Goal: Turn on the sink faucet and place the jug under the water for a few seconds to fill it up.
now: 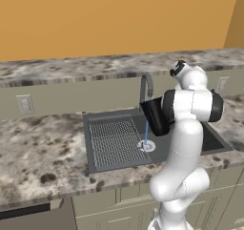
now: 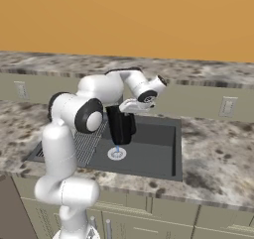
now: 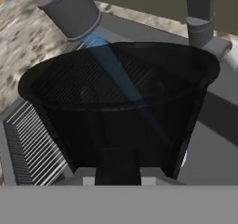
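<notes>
Orange wall and marbled table (image 1: 38, 143) are framing the sink (image 1: 119, 163), where the pincer (image 3: 118, 174) is gripping the jug (image 3: 118, 111) by its handle, holding it tilted under the faucet (image 1: 146, 83). Water (image 3: 114, 72) is entering the jug's mouth; the fill level cannot be told, and a stream is also showing below the jug, reaching the drain (image 1: 147, 146). Risk: the handle grip looks narrow, so added weight may be tipping the jug; any drift may be putting the rim outside the stream.
</notes>
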Available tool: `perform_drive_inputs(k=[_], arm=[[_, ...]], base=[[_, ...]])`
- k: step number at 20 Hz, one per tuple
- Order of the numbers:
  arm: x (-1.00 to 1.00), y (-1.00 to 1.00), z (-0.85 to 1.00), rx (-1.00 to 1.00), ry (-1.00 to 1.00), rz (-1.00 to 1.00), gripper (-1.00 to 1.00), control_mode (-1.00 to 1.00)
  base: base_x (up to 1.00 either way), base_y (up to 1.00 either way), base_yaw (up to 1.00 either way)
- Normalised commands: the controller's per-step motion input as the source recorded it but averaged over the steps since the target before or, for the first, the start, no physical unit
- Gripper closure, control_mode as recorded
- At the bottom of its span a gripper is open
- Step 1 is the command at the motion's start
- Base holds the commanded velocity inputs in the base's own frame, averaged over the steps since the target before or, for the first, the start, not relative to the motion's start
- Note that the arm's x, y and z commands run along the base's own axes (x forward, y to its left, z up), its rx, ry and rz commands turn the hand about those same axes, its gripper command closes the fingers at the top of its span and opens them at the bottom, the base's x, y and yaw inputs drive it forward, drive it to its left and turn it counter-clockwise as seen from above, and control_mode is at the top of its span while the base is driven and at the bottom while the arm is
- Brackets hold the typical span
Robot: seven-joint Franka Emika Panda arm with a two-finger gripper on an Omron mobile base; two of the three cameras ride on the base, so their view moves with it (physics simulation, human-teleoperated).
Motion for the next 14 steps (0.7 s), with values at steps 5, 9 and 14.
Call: perform_drive_inputs(k=[5,9,14], arm=[[0.00,0.22,0.00,-0.06,-0.06,0.00,1.00,-1.00],[0.00,0.27,-0.07,-0.07,-0.03,0.00,1.00,-1.00],[-0.02,0.13,-0.05,-0.05,-0.08,0.00,1.00,-1.00]], base=[[0.00,0.00,0.00],[0.00,0.00,0.00],[0.00,0.00,0.00]])
